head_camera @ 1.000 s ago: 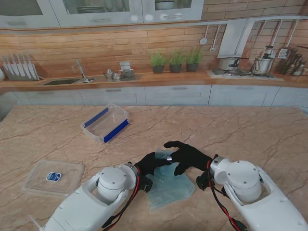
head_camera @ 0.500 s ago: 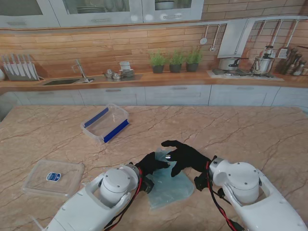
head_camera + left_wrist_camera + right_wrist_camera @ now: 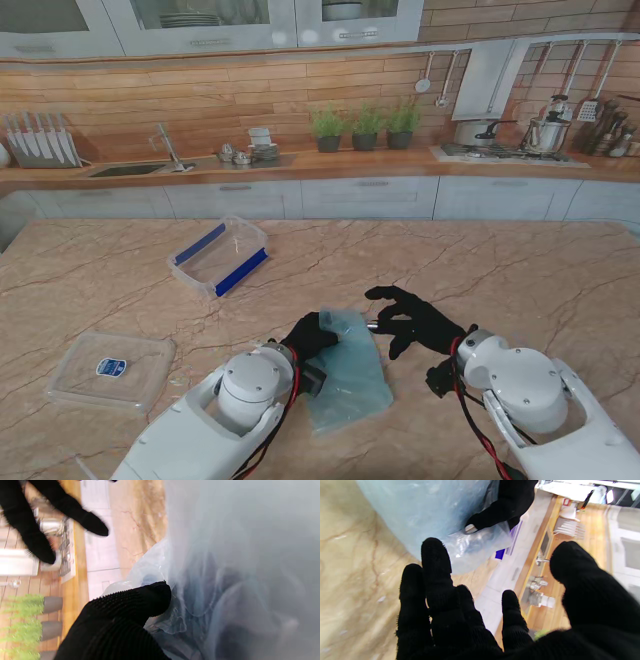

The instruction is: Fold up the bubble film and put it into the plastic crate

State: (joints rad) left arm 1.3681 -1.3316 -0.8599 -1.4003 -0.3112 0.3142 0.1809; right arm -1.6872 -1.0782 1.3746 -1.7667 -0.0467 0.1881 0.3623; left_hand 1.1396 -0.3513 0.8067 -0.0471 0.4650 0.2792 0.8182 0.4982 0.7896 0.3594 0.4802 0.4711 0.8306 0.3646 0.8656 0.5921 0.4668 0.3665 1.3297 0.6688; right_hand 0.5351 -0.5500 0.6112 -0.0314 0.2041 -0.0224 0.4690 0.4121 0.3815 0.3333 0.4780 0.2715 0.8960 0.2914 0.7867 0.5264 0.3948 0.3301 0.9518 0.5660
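1. Bubble film [image 3: 348, 372] is seen lying on the marble table [image 3: 520, 270] between the two arms, pale blue-green, partly folded, its far edge lifted.
2. Left hand [image 3: 308, 336] is closed on the far left edge of the film; in the left wrist view a fingertip [image 3: 152, 597] is pressed against crumpled film [image 3: 225, 580], which fills most of that view.
3. Right hand [image 3: 418, 320] is held just to the right of the film, not touching it, fingers spread and holding nothing; spread fingers [image 3: 436, 562] are confirmed in the right wrist view, with the film [image 3: 425, 510] beyond them.
4. Plastic crate [image 3: 221, 256], clear with blue sides, is seen farther from me and to the left, well apart from the film; nothing can be made out inside it.
5. Clear lid [image 3: 110, 369] with a blue label is seen near the left table edge, apart from the crate.
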